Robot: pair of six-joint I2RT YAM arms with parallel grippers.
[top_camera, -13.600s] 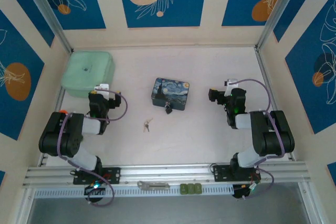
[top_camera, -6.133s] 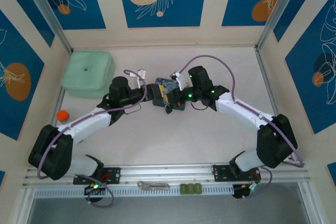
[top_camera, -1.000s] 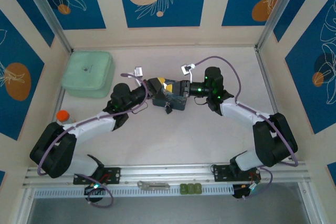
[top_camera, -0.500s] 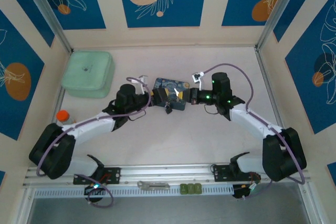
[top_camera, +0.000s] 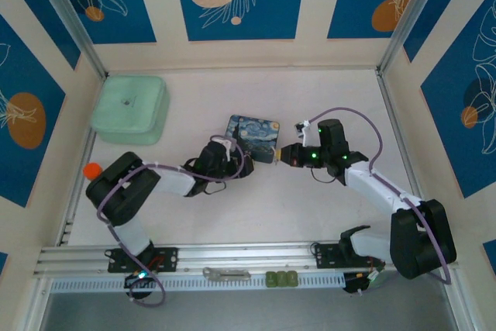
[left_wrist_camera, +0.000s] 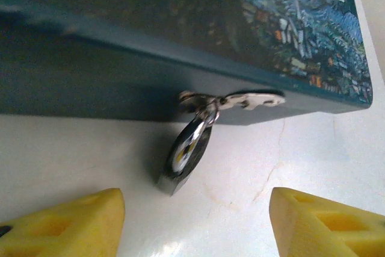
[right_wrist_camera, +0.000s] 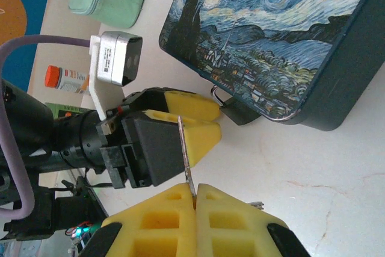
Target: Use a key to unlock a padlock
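left tool (top_camera: 235,162) low at the near side of the starry-night tin (top_camera: 253,137), spread wide. in the left wrist view, its yellow pads (left_wrist_camera: 66,224) at the two bottom corners, well apart, with the padlock (left_wrist_camera: 185,156) between them and touching neither.

padlock small and dark-bodied, hanging by a thin silver shackle (left_wrist_camera: 203,112) from the silver hasp (left_wrist_camera: 252,99) on the tin's front wall. body tilted, lower end down on the pale worktop (left_wrist_camera: 78,148), just beside the wall of the tin.

right tool (top_camera: 284,154) just off the tin's near right corner, pointed toward the left tool, closed narrow on the key (right_wrist_camera: 186,148). in the right wrist view, key seen edge-on as a thin pale metal strip, pinched between the right tool's two yellow fingers (right_wrist_camera: 150,221) and sticking out past them. far end of the key overlapping the left tool's yellow fingertips in that view; gap or contact there not clear. key apart from the padlock, not in its body.

mint-green lidded box (top_camera: 130,108) at the far left of the worktop, well apart from the tin. orange-capped bottle (top_camera: 93,170) by the left edge, beside the left arm. grey metal bar (top_camera: 226,273) and green blocks (top_camera: 281,278) on the front rail between the two arm bases.
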